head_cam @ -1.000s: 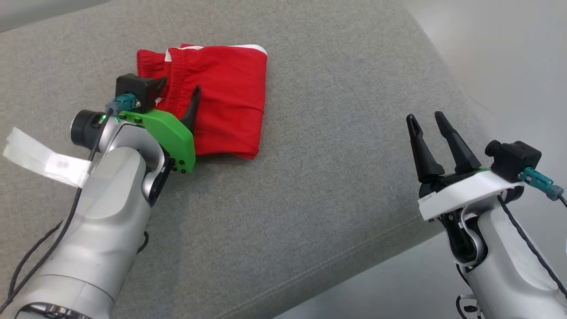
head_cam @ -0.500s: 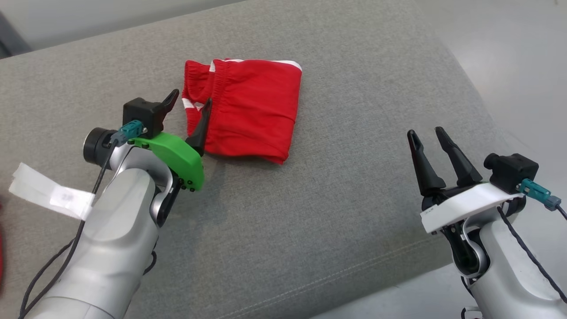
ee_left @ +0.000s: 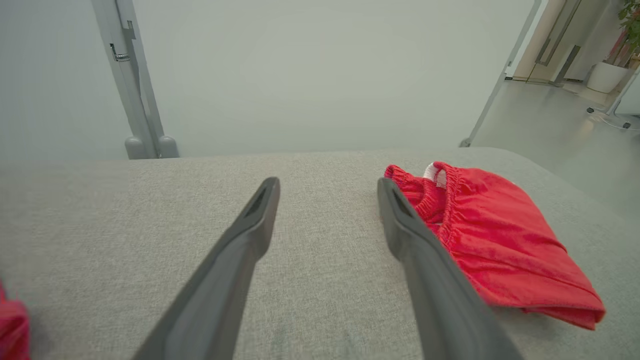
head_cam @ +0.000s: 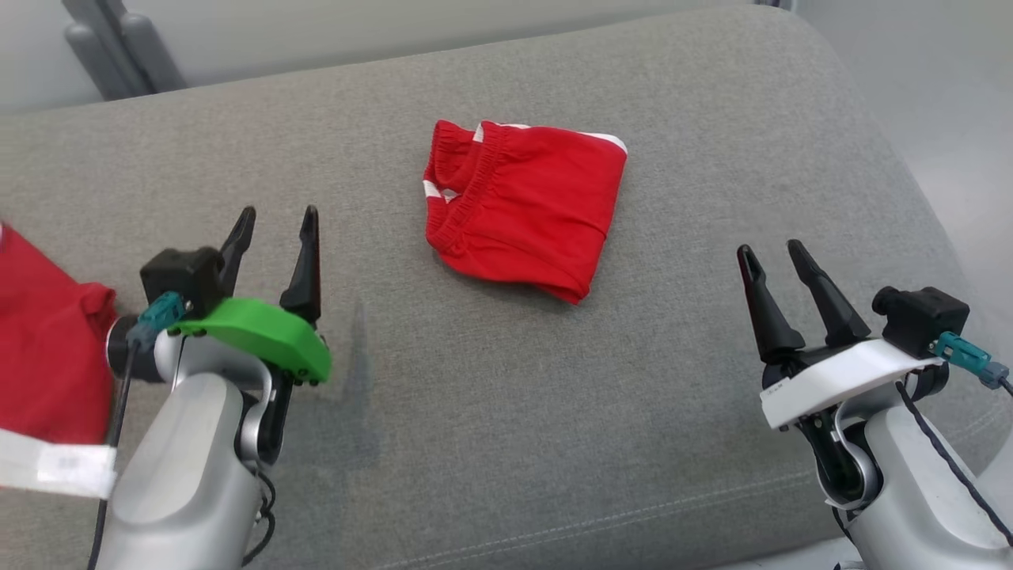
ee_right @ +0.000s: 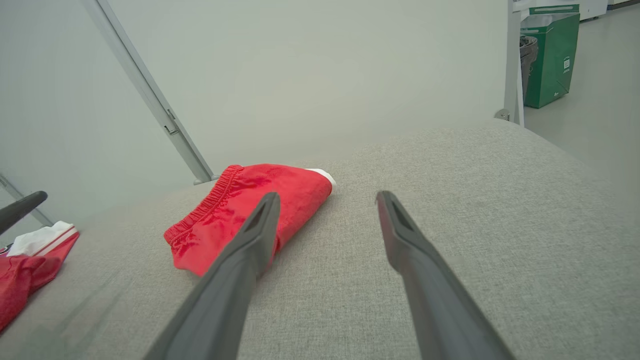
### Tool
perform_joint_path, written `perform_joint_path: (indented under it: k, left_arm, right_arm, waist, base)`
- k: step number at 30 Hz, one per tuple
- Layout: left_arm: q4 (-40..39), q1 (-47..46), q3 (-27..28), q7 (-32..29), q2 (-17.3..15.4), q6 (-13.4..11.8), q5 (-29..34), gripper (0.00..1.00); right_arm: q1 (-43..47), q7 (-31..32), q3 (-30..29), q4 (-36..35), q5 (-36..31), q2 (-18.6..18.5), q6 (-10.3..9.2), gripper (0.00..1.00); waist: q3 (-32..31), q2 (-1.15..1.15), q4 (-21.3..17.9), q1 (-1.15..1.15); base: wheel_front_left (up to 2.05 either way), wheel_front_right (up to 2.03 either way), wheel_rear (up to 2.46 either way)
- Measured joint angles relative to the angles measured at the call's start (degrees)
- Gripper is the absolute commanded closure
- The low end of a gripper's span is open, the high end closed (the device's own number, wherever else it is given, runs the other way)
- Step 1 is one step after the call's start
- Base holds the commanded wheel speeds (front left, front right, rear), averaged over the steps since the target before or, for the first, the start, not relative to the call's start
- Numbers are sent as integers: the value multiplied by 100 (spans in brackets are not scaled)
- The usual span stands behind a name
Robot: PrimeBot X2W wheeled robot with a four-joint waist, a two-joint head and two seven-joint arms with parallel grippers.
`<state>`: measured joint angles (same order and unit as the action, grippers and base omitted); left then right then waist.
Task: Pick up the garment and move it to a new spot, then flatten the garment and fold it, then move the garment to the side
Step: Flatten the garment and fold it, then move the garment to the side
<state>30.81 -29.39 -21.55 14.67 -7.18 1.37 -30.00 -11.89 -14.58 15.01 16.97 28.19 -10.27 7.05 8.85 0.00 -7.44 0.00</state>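
The garment is a pair of red shorts with white trim, folded into a compact square on the grey cushion. My left gripper stands open, well to the garment's left and nearer me, holding nothing. In the left wrist view the garment lies just right of the open left gripper, apart from it. My right gripper is open and empty near the cushion's right front. From the right wrist view the garment sits beyond the left finger of that open gripper.
A second red garment with white trim lies at the cushion's left edge, also seen in the right wrist view. Grey metal posts stand behind the cushion. A green bin stands on the floor beyond the right end.
The camera has turned, shifting the whole picture. My left gripper has drawn back off the garment's left edge and now stands clear of it. The right gripper has shifted and turned a little.
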Motion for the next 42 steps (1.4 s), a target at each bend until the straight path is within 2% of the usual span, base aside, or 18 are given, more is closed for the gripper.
perform_joint_path:
  k: [6,12,17,21,29,34,42]
  left_arm:
    - [-656,742,480,0,-190,-299,223,0]
    - [-1196,1422,868,0,-129,-497,320,0]
    - [-1552,1803,950,0,41,-497,476,0]
    - [-1913,1964,1162,0,79,-497,661,0]
    - [-2242,2340,1451,0,233,-498,624,0]
    - [-2374,2419,1389,0,232,-436,712,0]
    - [-2509,2418,1228,0,298,-280,761,0]
  right_arm:
    - [136,0,19,32,0,21,0,0]
    - [150,0,-242,22,0,80,0,0]
    - [198,0,-337,43,-34,100,0,0]
    - [206,0,-183,57,-52,125,0,0]
    - [205,0,-81,109,-14,152,0,0]
    - [89,187,143,404,358,270,0,0]
    - [-737,843,-211,994,1215,331,0,0]
  waist:
    - [-220,0,243,0]
    - [-340,0,432,0]
    - [-396,0,555,0]
    - [-445,0,602,0]
    - [-426,0,607,0]
    - [-284,0,604,0]
    - [42,0,717,0]
  base:
    - [0,0,0]
    - [0,0,0]
    - [0,0,0]
    - [0,0,0]
    - [0,0,0]
    - [0,0,0]
    - [0,0,0]
